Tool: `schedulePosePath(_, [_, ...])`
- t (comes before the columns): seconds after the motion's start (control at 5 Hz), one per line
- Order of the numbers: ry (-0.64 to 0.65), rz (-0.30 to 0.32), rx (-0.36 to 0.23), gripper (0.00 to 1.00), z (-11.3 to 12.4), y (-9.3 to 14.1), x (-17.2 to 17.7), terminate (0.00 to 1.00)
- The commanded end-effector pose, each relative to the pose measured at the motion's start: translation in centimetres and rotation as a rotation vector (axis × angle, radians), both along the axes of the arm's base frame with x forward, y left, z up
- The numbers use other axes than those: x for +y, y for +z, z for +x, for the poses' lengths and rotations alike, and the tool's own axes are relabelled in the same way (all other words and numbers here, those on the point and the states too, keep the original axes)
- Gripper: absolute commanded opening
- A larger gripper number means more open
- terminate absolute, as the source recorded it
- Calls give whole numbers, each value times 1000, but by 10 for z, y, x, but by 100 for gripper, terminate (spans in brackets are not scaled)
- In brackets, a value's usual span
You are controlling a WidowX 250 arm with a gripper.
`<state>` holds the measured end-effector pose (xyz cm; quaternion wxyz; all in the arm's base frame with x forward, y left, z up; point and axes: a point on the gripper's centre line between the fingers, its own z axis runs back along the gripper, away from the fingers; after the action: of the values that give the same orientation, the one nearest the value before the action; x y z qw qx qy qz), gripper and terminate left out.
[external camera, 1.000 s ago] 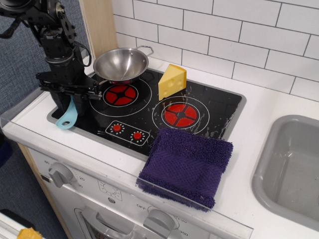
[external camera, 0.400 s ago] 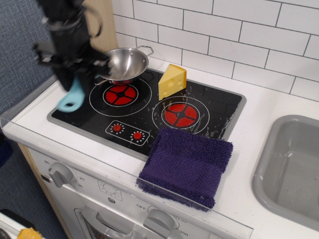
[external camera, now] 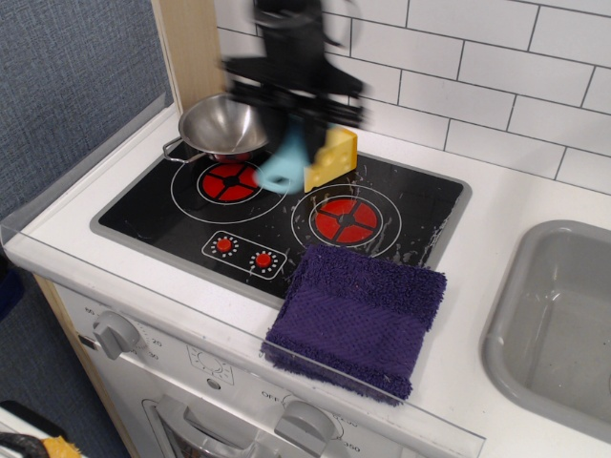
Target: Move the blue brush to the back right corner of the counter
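blue brush [external camera: 284,167] carried in mid-air

blurred tool [external camera: 294,114] looks clamped on its top, handle hanging below, lifted clear of the cheese [external camera: 330,156] just beside to cross the worktop [external camera: 535,205].

Arm comes down from top of frame, roughly vertical, heavily motion-blurred so detail is poor. Gripper [external camera: 292,119] points downward w/ a wide dark crossbar at wrist level, hanging in the air above the surface, not touching it. Fingers look closed on the blue brush [external camera: 284,164], which hangs below them, but blur hides exact finger positions.
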<state>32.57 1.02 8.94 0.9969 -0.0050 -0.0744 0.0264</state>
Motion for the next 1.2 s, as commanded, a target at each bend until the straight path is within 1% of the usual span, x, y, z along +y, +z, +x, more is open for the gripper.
schedulePosePath(0.0, [41, 11, -12, 0, 30, -42, -26, 0])
schedulePosePath(0.2, [42, 53, -6, 0, 42, -66, -28, 0])
schedulePosePath(0.4, [17, 66, -11, 0, 48, -78, -32, 0])
schedulePosePath(0.6, [-15, 71, -10, 0, 46, -75, -38, 0])
schedulePosePath(0.8, [-29, 52, -32, 100, 43, -62, -41, 0])
schedulePosePath(1.0, [-16, 8, -63, 100, 45, -41, -38, 0])
